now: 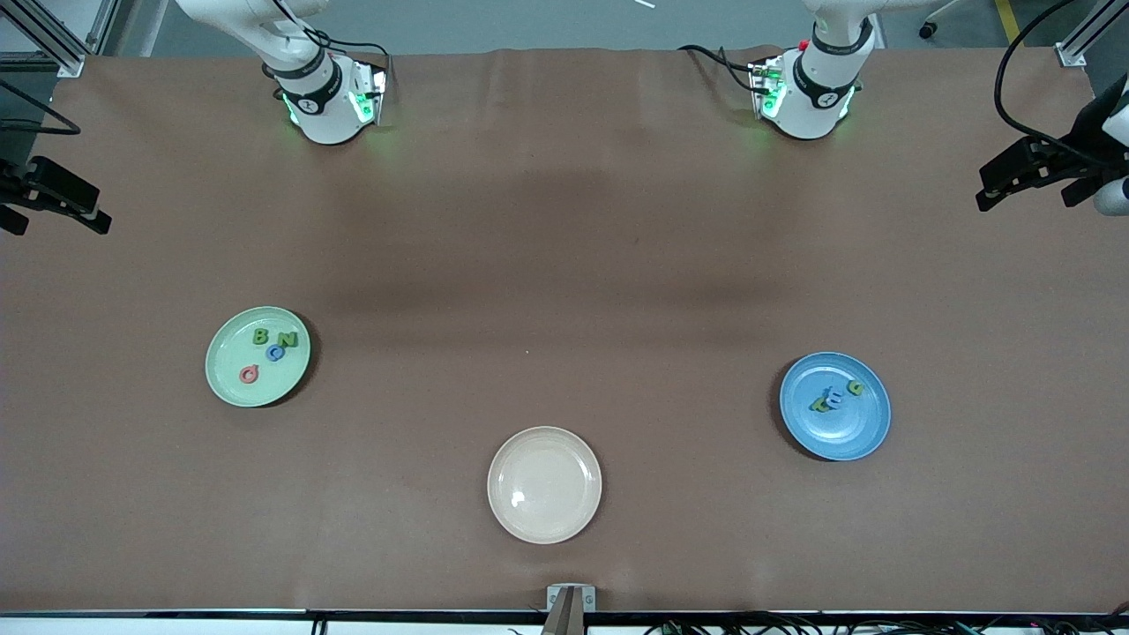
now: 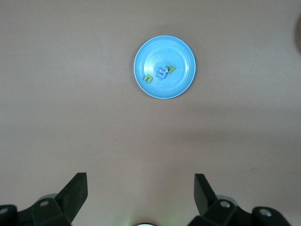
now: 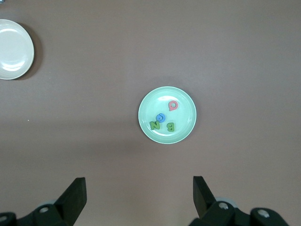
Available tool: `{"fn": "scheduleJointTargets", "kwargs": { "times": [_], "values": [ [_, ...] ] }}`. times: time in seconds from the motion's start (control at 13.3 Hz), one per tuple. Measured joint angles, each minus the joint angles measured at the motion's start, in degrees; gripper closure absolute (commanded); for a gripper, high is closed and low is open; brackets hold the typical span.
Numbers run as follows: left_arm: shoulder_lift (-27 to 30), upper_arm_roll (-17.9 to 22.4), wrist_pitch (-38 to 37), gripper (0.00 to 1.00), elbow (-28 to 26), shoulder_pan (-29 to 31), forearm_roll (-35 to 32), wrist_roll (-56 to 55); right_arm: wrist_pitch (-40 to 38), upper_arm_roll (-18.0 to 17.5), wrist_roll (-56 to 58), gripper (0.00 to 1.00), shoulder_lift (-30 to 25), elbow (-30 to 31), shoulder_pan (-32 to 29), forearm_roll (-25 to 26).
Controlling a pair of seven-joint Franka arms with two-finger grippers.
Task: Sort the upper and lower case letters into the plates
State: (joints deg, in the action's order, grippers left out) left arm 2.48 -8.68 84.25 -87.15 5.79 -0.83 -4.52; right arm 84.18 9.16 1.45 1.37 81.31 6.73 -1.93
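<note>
Three plates are sitting on a brown counter (image 1: 564,220), and both arms are waiting, pulled back to its ends.

Starting at the right arm's end, the right gripper (image 3: 139,195) is hanging high over bare counter with its fingers spread wide and nothing between them. Its wrist view is looking down on the mint plate (image 1: 231,384). Four letters are lying in that plate: a green B (image 1: 260,336), a green N (image 1: 287,339) just beside it, a blue letter (image 1: 275,353) touching the N on the side nearer the front camera, and a red letter (image 1: 250,374) a little apart, nearest that camera.

Between the two coloured plates, and nearer the front camera than either, a cream plate (image 1: 544,484) is sitting with nothing in it.

Toward the left arm's end, the blue plate (image 1: 834,437) is holding a small cluster: a green letter (image 1: 855,387) lying slightly apart, and a pale blue letter (image 1: 833,396) overlapping another green one (image 1: 820,406). How many letters are in that pile cannot be told.

The left gripper (image 2: 140,192) is likewise hanging over bare counter, fingers wide apart and holding nothing, with the blue plate in its wrist view.
</note>
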Motion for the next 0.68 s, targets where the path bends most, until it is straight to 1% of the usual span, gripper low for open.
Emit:
{"fn": "scheduleJointTargets", "kwargs": {
  "times": [0.68],
  "values": [
    [0.0, 0.0, 0.0, 0.00, 0.0, 0.0, 0.0, 0.0, 0.8, 0.0, 0.0, 0.00, 0.0, 0.0, 0.0, 0.1]
  ]
}}
